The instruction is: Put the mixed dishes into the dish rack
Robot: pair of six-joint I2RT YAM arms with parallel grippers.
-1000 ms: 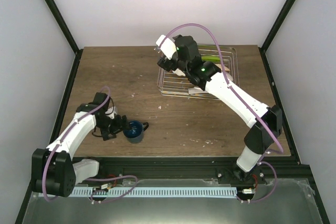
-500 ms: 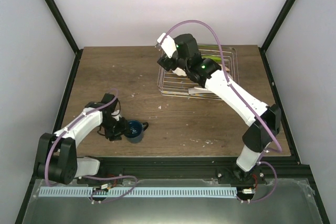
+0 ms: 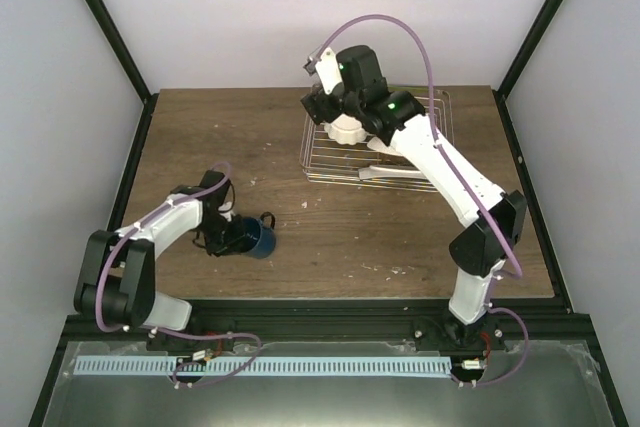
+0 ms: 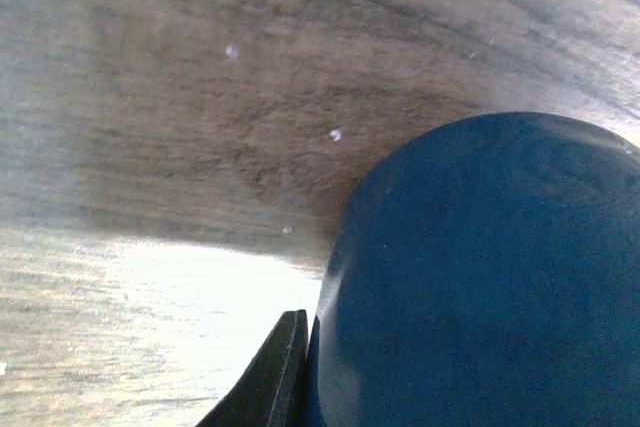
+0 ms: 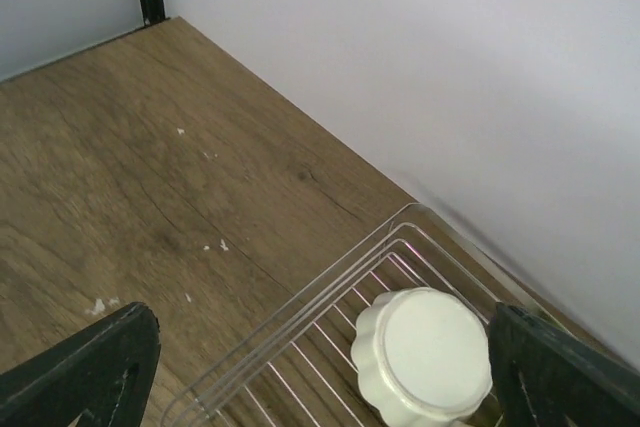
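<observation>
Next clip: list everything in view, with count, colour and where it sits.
dark blue mug: one, dark blue, near-left part of the table, tipped
white scalloped bowl: one, white, upside down in the dish rack
dish rack: one, silver wire, far right part of the table
pale flat item: one, greyish, at the rack's near edge; cannot identify
table: one, brown wood
left gripper: one, black fingers closed on the mug
right gripper: one, black fingers open, above the rack's corner
</observation>
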